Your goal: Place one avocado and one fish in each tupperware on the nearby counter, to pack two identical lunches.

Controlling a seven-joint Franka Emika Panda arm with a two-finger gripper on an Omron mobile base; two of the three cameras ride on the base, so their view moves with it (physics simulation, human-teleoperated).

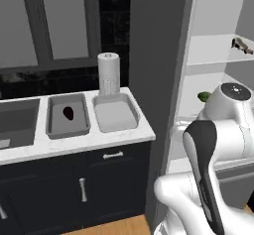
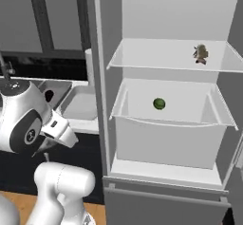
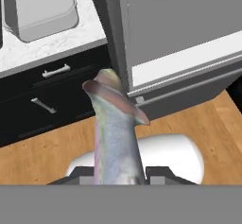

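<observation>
The open fridge [image 2: 166,100] takes up the right side of the kitchen, with white shelves and a drawer-like bin inside. Left of it runs the white marbled worktop [image 1: 74,145] over dark cabinet fronts [image 1: 74,184], with a sink basin [image 1: 17,122] at its far left.

On the worktop two tupperware trays sit side by side, nearly touching. The darker grey tray [image 1: 68,115] has the blackish-maroon avocado [image 1: 68,113] lying in it, roughly in the middle. The paler tray [image 1: 115,112] is just to its right, nearest the fridge. A paper towel roll [image 1: 108,73] stands upright behind the trays against the dark backsplash.

The hand [image 3: 118,173] is clamped tight on the silvery-grey fish [image 3: 116,133]. In the hand view the fish sticks straight out from between the fingers, tail end fanned out at the far tip, over the wooden floor [image 3: 189,124] in front of the fridge and the cabinets.

Inside the fridge, the round green avocado [image 2: 159,104] sits on the middle shelf. The olive-brown fish [image 2: 200,53] is on the shelf above it, over toward the right side.
</observation>
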